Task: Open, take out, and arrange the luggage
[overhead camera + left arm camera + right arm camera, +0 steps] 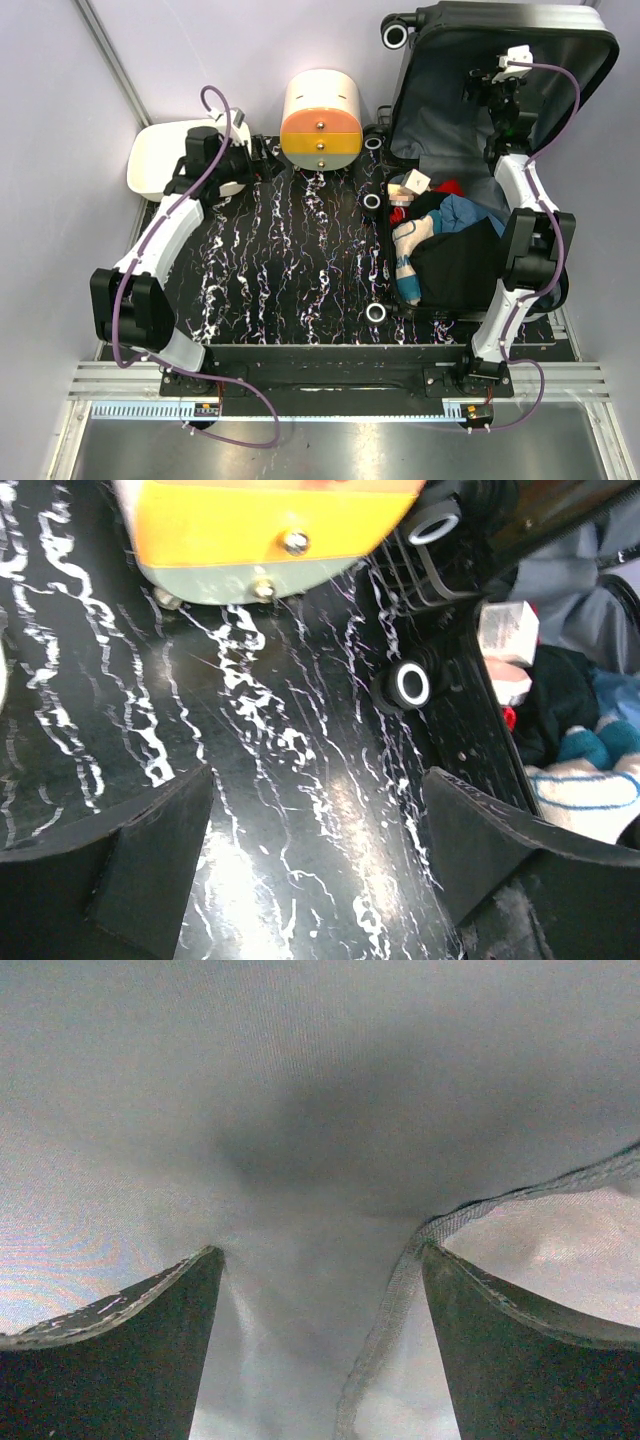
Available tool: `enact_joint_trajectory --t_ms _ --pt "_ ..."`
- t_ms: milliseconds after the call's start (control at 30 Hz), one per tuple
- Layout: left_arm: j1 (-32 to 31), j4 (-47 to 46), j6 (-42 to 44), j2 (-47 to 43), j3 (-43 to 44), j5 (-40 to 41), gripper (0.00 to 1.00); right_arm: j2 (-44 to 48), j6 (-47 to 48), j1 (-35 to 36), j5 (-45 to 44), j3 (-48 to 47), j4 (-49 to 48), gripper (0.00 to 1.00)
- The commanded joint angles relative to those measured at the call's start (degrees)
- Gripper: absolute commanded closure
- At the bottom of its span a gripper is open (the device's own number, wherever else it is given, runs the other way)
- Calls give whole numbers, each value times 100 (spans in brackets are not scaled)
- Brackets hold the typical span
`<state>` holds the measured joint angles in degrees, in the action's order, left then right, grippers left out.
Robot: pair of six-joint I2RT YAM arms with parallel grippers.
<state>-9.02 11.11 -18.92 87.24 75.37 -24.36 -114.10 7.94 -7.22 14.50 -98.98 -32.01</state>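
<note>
The luggage (450, 110) lies open at the right of the table, its lid raised and showing grey lining. Its lower half holds dark clothes (455, 255), a blue garment, something red, a small white box (415, 182) and striped socks (407, 262). My right gripper (487, 85) is open, its fingers up against the lid's grey lining (300, 1080), with a grey strap (400, 1290) hanging by the right finger. My left gripper (262, 158) is open and empty over the black marbled mat (300, 780), left of the luggage's wheeled side (410, 684).
A cream-and-orange cylindrical box (321, 120) stands at the back centre, close ahead of my left gripper (318, 810) in the left wrist view (270, 520). A white tray (160, 160) sits at the back left. Walls close in both sides.
</note>
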Motion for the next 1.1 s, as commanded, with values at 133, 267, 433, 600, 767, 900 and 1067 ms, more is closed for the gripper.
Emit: enact_joint_trajectory --t_ms 133,267,433,600,767,900,1067 --pt "-1549 -188 -551 328 -40 -157 14 679 137 28 105 247 -429 10" --pt "-2585 -505 -1324 1125 205 -130 17 846 190 37 44 300 -429 9" --pt "-3106 -628 -1764 1936 820 80 19 951 365 19 -18 379 -420 9" --pt "-3343 -453 -1975 2613 1259 229 23 1013 392 10 -26 415 -420 9" --pt "-3501 -330 -1905 2965 1488 362 28 960 418 2 -97 318 -429 8" --pt "-3660 144 -1773 3176 1735 721 34 934 462 2 -202 274 -420 7" --pt "-3871 549 -1598 3378 1893 933 69 890 603 2 -465 212 -455 7"
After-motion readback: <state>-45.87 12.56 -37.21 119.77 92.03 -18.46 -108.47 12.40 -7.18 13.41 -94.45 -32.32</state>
